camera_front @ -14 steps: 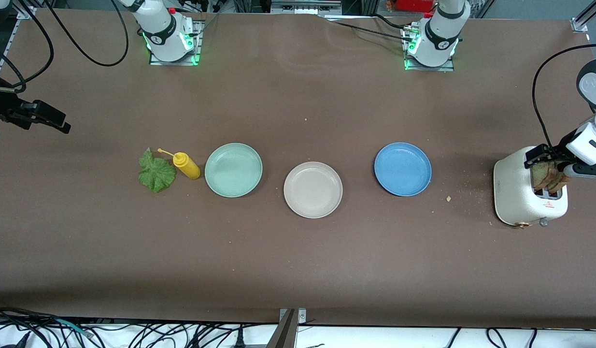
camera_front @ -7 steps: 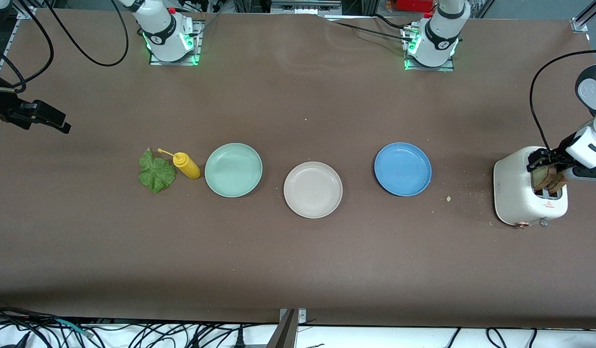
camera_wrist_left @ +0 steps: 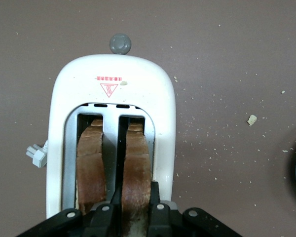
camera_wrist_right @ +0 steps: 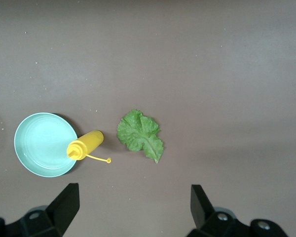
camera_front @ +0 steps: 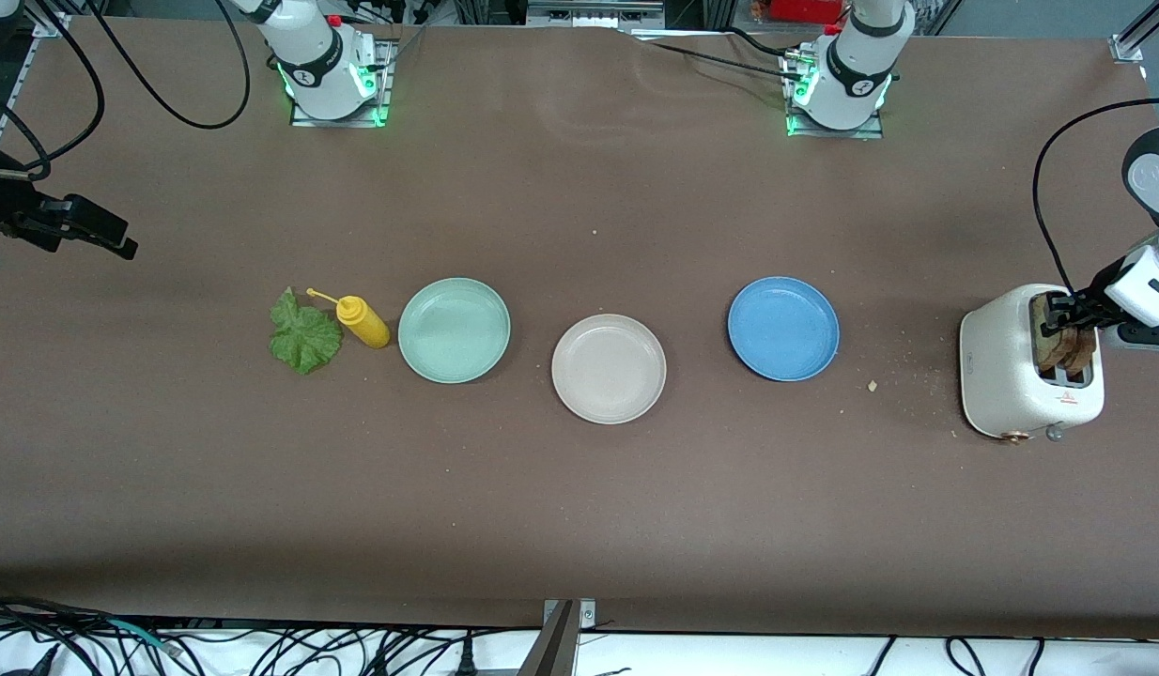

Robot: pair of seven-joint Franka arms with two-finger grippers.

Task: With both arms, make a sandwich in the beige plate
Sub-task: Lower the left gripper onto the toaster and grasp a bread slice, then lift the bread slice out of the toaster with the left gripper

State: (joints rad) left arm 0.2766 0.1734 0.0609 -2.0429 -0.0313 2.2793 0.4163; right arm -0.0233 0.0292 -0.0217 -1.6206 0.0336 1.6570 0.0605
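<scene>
— Bread slices [camera_wrist_left: 91, 168]? Both stand in the toaster [camera_front: 997, 366] at the left arm's end of the table; the left gripper [camera_wrist_left: 134, 210] pinches one slice [camera_wrist_left: 136, 173].

— Right gripper [camera_wrist_right: 130, 207]?

— Wide open, holding nothing, waiting above the lettuce [camera_front: 303, 334], well apart from the toaster. The beige plate [camera_front: 609, 369] sits between toaster and lettuce.

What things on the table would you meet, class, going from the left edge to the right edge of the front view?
Lettuce leaf → yellow squeeze bottle → mint-green plate → beige plate → blue plate → white toaster, with bread slices in its slots.
</scene>
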